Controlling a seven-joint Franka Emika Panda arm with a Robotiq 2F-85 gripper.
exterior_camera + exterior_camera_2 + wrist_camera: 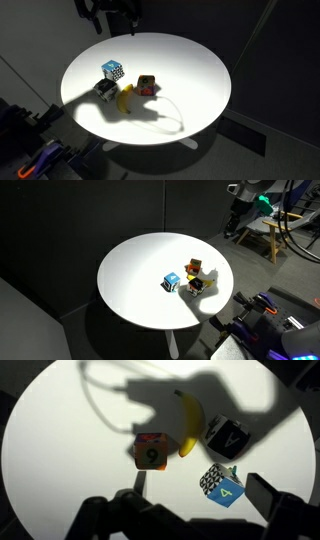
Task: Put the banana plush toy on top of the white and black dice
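– Black fingers [272, 500] first: what is their state?
– Released. In the wrist view the gripper [195, 505] has its fingers spread wide and grasps nothing. It hangs above the white table [60, 450], apart from every object.
– List the objects, nearest to the fingers first.
– Nearest is the blue cube [222, 484], just ahead of one finger. Next is the red and yellow cube [150, 452], ahead of the opposite finger. Beyond the blue cube stands the white and black dice [226, 436].
– Where is the banana plush toy?
– The banana plush toy [187, 422] is farthest from the fingers. It lies flat on the table between the red and yellow cube and the white and black dice, just beside the dice. Whether they touch cannot be told. It is not on top of the dice.
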